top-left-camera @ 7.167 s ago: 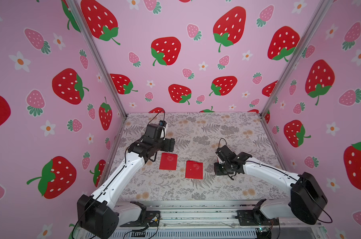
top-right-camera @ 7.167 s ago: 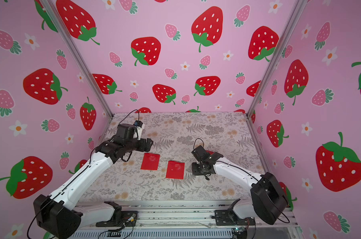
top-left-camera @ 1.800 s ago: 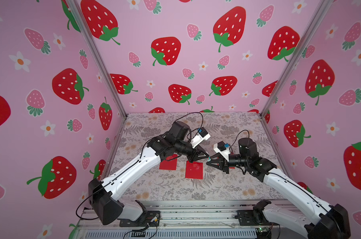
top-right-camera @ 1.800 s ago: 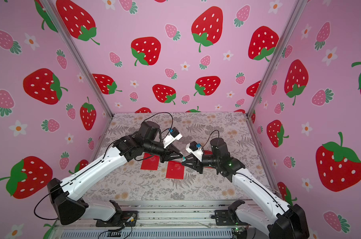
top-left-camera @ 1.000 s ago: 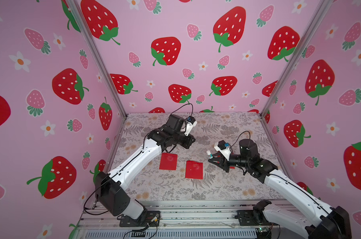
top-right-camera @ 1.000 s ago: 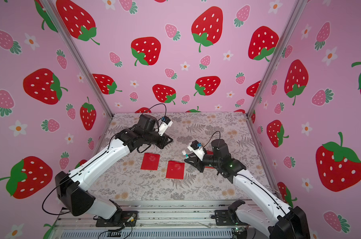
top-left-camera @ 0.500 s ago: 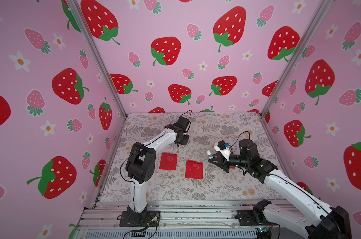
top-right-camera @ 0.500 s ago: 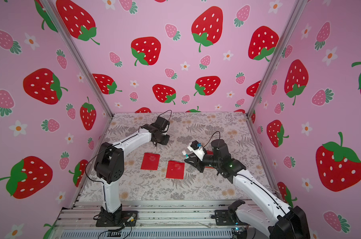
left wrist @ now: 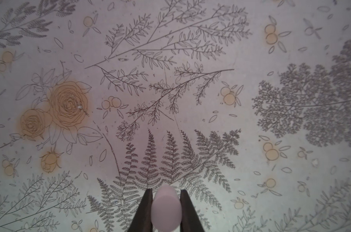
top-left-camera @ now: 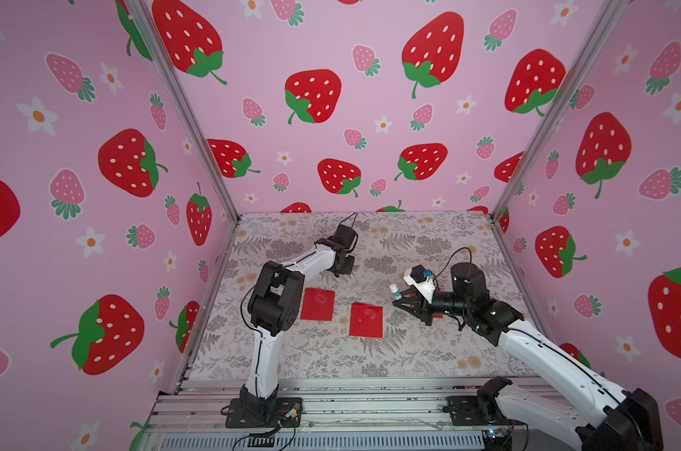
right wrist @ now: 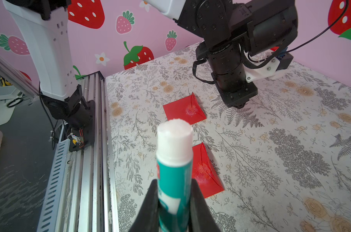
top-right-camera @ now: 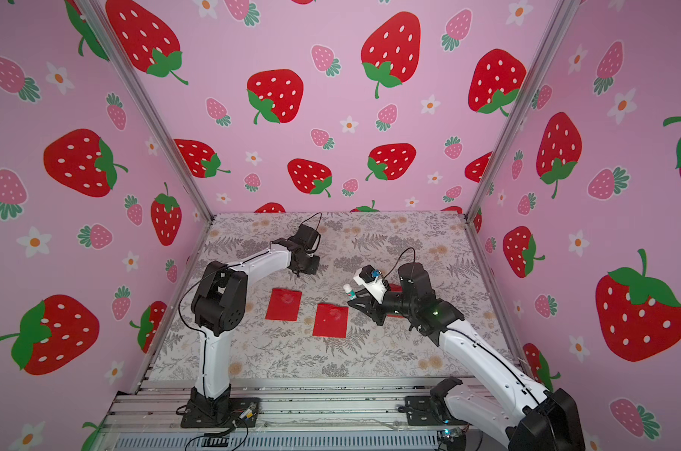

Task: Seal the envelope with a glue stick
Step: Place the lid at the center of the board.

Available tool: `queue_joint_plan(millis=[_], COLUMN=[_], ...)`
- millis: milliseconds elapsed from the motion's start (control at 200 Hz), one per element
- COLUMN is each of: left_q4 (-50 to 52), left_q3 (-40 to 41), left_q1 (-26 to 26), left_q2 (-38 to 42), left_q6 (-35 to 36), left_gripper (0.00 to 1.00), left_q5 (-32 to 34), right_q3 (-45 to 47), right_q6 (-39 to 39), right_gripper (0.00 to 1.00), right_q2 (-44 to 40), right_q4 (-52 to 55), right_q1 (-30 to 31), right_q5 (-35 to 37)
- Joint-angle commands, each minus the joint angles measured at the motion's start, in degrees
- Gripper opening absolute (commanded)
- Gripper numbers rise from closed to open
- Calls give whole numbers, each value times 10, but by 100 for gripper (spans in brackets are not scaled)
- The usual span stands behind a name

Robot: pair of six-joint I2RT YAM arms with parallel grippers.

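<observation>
My right gripper (right wrist: 173, 186) is clamped on the uncapped glue stick (right wrist: 174, 160), held clear of the counter (right wrist: 271, 140) beside the nearer red envelope (right wrist: 208, 180), so I should tip it down and rub lightly along the flap while my left gripper (left wrist: 165, 192) pinches what looks like its cap (left wrist: 166, 206).

- Three pink walls (top-left-camera: 370, 47) close the space in, printed with big red strawberries, smaller pink ones and white flowers.
- Slanting metal posts (top-left-camera: 182, 117) mark the two back corners.
- The tabletop (top-left-camera: 409, 230) has a pale covering drawn with grey ferns, leafy twigs and yellowish roses.
- A ribbed aluminium rail (top-left-camera: 370, 406) runs along its front edge.
- In the right wrist view, a dark grey floor (right wrist: 19, 170) lies beyond the rail.
- The light is soft and even.
</observation>
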State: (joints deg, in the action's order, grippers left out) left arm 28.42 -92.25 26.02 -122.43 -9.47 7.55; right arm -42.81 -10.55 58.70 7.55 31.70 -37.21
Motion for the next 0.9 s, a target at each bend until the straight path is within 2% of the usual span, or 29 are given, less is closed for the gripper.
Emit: queue_joint_plan(millis=[0,360,535,730,895], left_q4=[-10,-27,-34,-24,-21], left_q3=[6,31,38,42,55], left_q1=[-1,-1,-2,-2,-2], left_q2=[-17,-31,-18,20,93], left_q6=[-18,-30,-32,-29,-38], left_gripper=[17,25,37,44,46], left_q5=[3,5,6,2,-28], right_q3=[3,3,0,-5,-12], right_q6=[-1,0,2,15,44], right_gripper=[0,0,0,0,0], right_q2=[-1,2,1,-2,-5], right_q4=[3,1,2,2,-9], right_q1=[-1,-1,-1,-1,-1], right_q5=[-2,-1,4,26,64])
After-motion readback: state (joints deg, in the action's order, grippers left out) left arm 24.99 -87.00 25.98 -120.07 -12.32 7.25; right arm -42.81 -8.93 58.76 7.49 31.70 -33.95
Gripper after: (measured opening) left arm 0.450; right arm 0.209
